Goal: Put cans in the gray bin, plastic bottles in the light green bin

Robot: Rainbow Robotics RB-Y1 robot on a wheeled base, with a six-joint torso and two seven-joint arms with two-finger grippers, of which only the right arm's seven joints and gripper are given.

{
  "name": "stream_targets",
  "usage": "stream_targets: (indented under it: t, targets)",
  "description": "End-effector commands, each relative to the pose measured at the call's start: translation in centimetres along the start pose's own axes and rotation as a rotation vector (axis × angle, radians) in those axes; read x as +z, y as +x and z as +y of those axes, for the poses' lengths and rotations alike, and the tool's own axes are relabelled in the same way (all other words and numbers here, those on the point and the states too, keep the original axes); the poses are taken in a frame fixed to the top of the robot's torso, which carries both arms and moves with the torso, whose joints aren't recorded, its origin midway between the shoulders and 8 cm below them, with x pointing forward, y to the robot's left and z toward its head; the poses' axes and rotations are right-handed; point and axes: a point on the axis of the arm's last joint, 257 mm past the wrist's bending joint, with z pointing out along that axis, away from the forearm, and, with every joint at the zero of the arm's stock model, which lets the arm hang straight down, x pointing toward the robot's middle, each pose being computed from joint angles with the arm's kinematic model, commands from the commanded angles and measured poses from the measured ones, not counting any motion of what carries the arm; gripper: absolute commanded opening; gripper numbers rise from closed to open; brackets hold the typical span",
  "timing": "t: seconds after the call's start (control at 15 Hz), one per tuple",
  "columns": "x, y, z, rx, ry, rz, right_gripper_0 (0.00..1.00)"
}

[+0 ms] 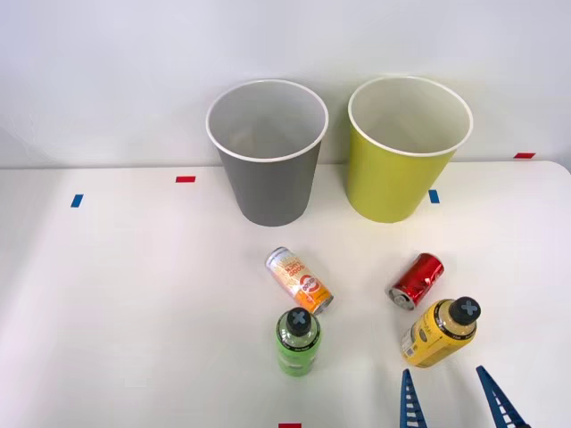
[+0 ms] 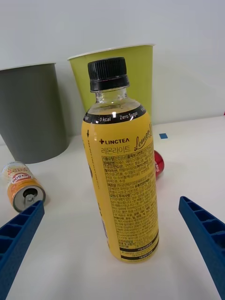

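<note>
- On the white surface (image 1: 107,294), at its far edge, the gray bin (image 1: 268,156) stands upright to the left of the light green bin (image 1: 406,152); the two are near each other, not touching.
- Nearer to me, the orange-and-white can (image 1: 299,279) lies on its side, its opened top facing toward me in the right wrist view.
- Just beside that can's near end, the green bottle (image 1: 297,342) stands upright with its black cap on.
- To the right, the red can (image 1: 416,280) lies on its side, well in front of the light green bin.
- Just beside the red can, on my side of it, the yellow bottle (image 1: 439,333) stands upright, capped; I cannot tell whether the two touch.
- My right tool (image 1: 451,401) is released: its blue ribbed fingers (image 2: 18,239) are spread wide, both still short of the yellow bottle, on my side of it, neither touching it.
</note>
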Motion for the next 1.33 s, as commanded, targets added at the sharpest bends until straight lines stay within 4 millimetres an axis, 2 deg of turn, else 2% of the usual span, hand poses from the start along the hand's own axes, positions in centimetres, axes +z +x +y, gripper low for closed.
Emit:
stream_targets:
  t: [0.07,1.33]
  targets:
    - [0.00,0.00,0.00,0.000,0.000,0.000,1.00]
    - [0.00,0.00,0.00,0.000,0.000,0.000,1.00]
